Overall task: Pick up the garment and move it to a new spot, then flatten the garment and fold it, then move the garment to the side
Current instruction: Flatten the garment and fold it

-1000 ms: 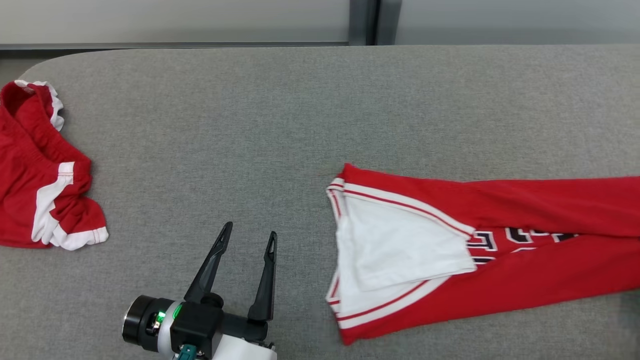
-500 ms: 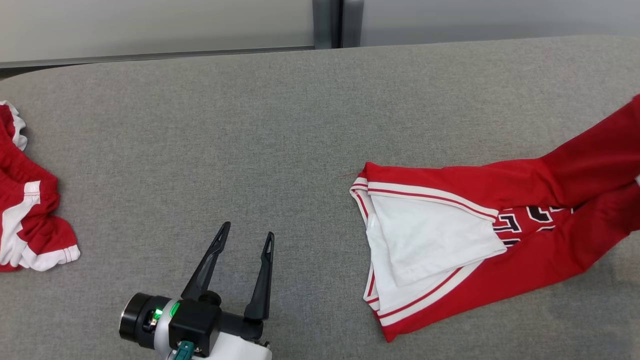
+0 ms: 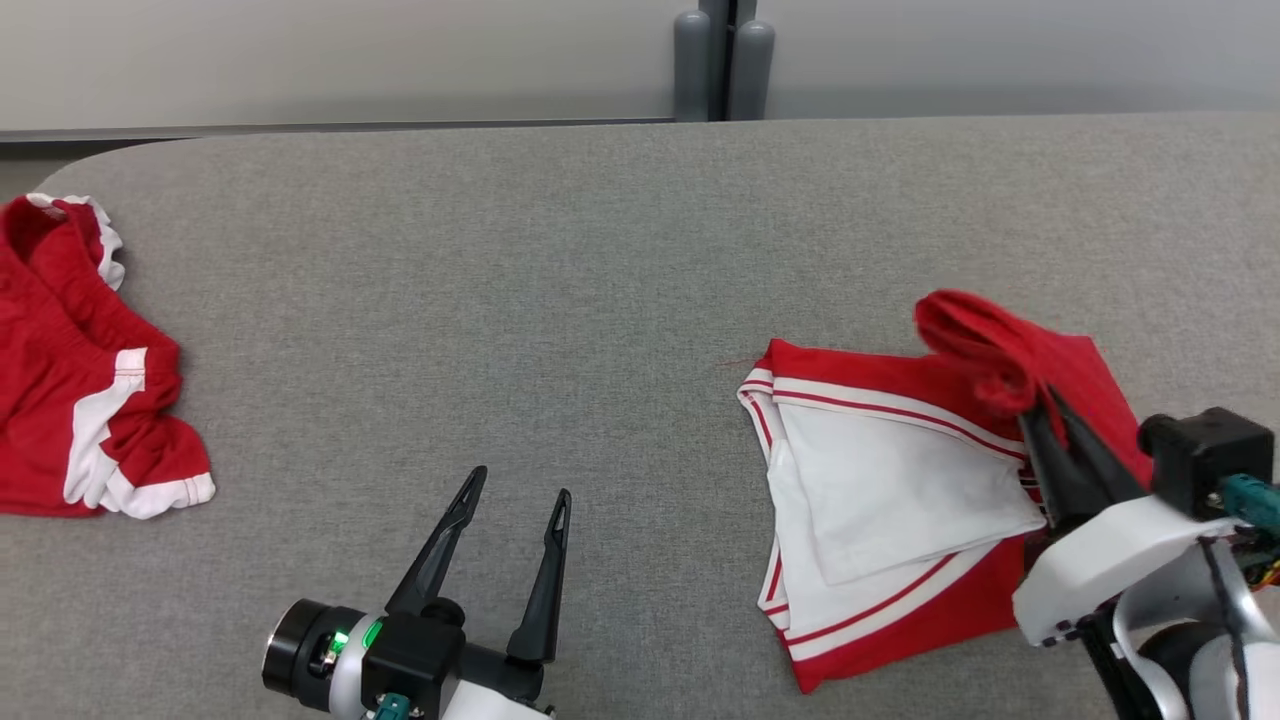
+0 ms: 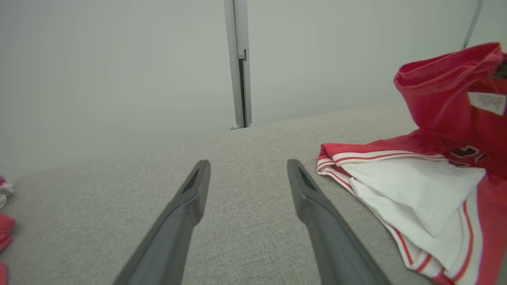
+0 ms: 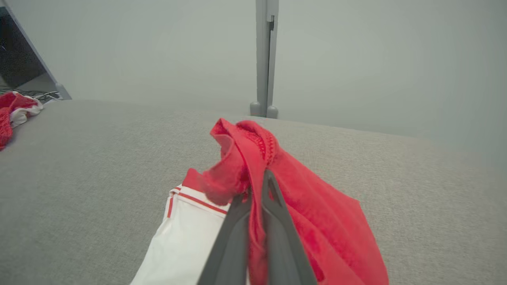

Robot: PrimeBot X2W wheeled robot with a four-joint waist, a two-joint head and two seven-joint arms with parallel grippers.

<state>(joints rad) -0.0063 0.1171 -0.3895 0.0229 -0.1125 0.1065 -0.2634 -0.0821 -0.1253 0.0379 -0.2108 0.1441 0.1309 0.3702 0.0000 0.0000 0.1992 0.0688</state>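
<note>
The garment [image 3: 900, 500] is red with white panels and red-striped trim, lying on the right half of the grey table [image 3: 560, 260]. Its far end is lifted and doubled back over the white part. My right gripper [image 3: 1040, 400] is shut on that bunched red edge [image 5: 241, 158], holding it above the lower layer. In the left wrist view the raised red fold [image 4: 447, 91] hangs at the upper right over the white panel [image 4: 412, 190]. My left gripper [image 3: 517, 485] stands open over bare table, well left of the garment, with nothing between its fingers [image 4: 190, 198].
A second red and white piece of clothing [image 3: 80, 360] lies crumpled at the table's left edge. A grey post [image 3: 718, 65] rises behind the table against a pale wall. The table's rounded corner is at the far left.
The right gripper has come into the head view, carrying the garment's red far end back leftward over the white part. The camera shifted too. The left gripper stays open.
</note>
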